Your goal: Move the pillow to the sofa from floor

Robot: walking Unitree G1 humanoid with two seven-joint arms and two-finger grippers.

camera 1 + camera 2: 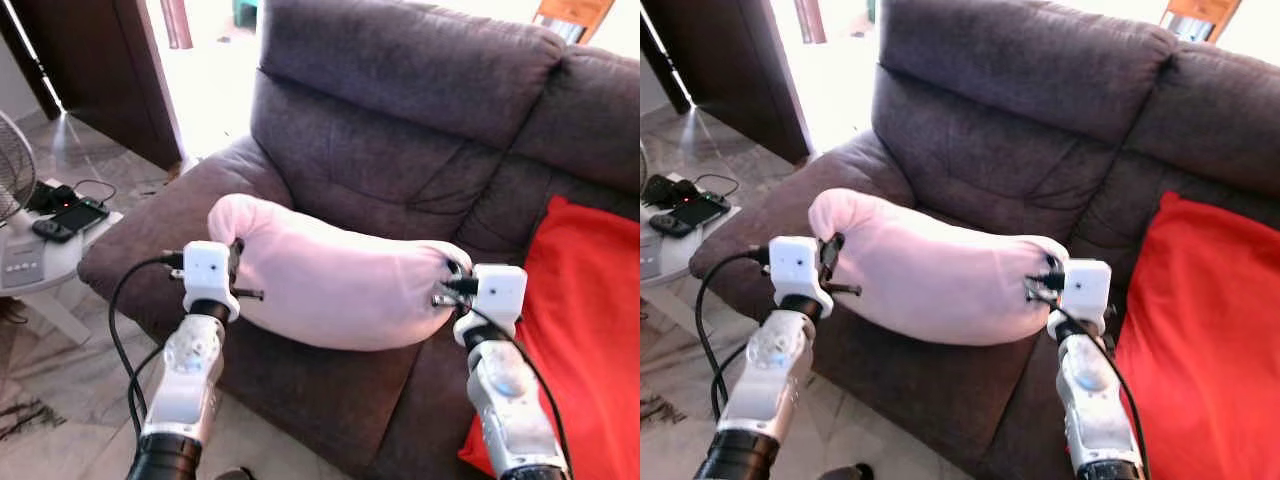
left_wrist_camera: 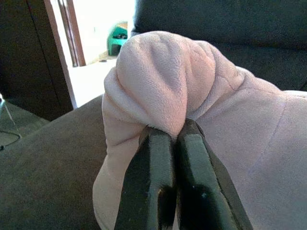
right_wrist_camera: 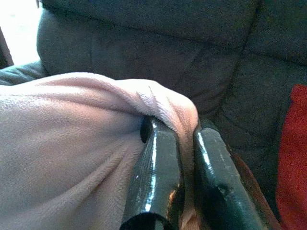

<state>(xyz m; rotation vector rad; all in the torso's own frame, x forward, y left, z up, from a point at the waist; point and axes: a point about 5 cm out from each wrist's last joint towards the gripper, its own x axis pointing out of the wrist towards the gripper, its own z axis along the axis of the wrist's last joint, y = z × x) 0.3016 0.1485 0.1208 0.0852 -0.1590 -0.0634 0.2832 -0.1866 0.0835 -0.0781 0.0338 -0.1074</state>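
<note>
One pale pink pillow (image 1: 330,285), one dark grey sofa (image 1: 420,120) and one red cushion (image 1: 585,320) share the frame. Two pincers, left pincer (image 1: 236,268) and right pincer (image 1: 448,283), each clamp one pillow end. One white surface (image 1: 40,262) carries two dark devices (image 1: 68,218); one fan (image 1: 12,170) stands alongside.

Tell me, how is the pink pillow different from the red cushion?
The pink pillow is pale, while the red cushion is bright. The pillow is pinched at both ends by the left gripper and the right gripper, while nothing grips the cushion. The pillow is over the left seat of the sofa, the cushion on the right seat. Both look soft.
</note>
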